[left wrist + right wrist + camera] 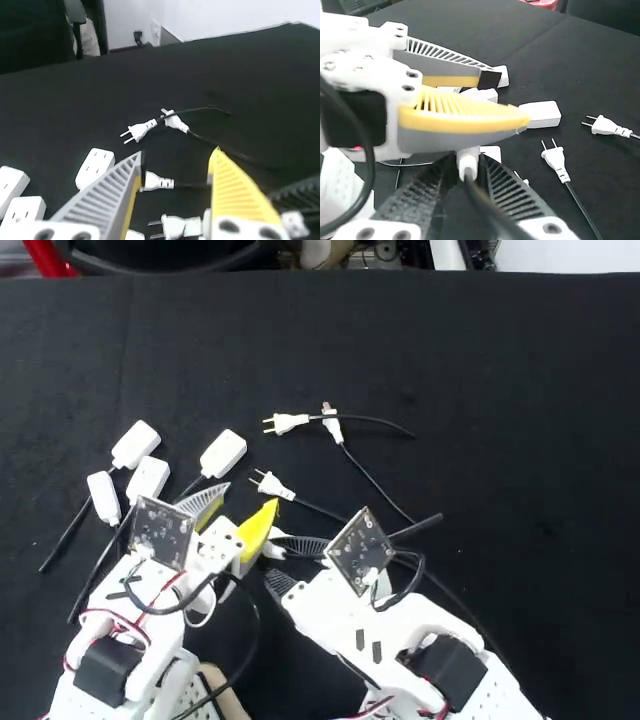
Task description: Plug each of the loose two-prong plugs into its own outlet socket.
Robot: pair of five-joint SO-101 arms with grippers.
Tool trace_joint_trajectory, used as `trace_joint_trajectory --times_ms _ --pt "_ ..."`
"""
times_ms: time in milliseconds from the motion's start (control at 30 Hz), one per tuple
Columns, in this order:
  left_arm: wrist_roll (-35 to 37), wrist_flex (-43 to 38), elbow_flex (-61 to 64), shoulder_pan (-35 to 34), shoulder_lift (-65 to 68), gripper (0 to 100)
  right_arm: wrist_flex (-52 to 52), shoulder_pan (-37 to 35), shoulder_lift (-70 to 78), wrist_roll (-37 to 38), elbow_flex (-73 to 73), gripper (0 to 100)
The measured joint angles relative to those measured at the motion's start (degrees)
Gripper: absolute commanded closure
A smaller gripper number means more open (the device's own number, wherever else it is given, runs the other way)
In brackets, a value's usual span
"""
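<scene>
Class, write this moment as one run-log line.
left arm: jaws open | right arm: jaws shut on white two-prong plug | four white plugs loose | five white plastic outlet sockets empty

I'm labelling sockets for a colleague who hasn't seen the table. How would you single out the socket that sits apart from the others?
On the black table, look left for the white outlet sockets. Past the cluster of three, the lone socket lies by itself to their right, closest to the loose plug.

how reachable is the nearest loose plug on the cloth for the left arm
Probably yes: the left arm has its jaws open, and the plug lies just ahead of them, nothing across it. The right arm sits close.
</scene>
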Motion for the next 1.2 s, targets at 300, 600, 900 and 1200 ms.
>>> trace_joint_trajectory --times_ms 300,600,900,1200 --pt "-2.3 0.1 0.4 2.4 -0.1 78 0.1 0.0 0.0 0.0 0.1 98.7" --pt "-2.5 0.0 1.9 2.9 -0.1 78 0.1 0.0 0.1 0.0 0.2 98.7" --pt "-2.6 0.6 1.9 2.9 -0.1 78 0.1 0.0 0.1 0.0 0.2 98.7" --pt "-3.8 3.2 -0.4 -3.7 0.0 78 -1.1 3.6 0.4 -1.3 -0.1 98.7"
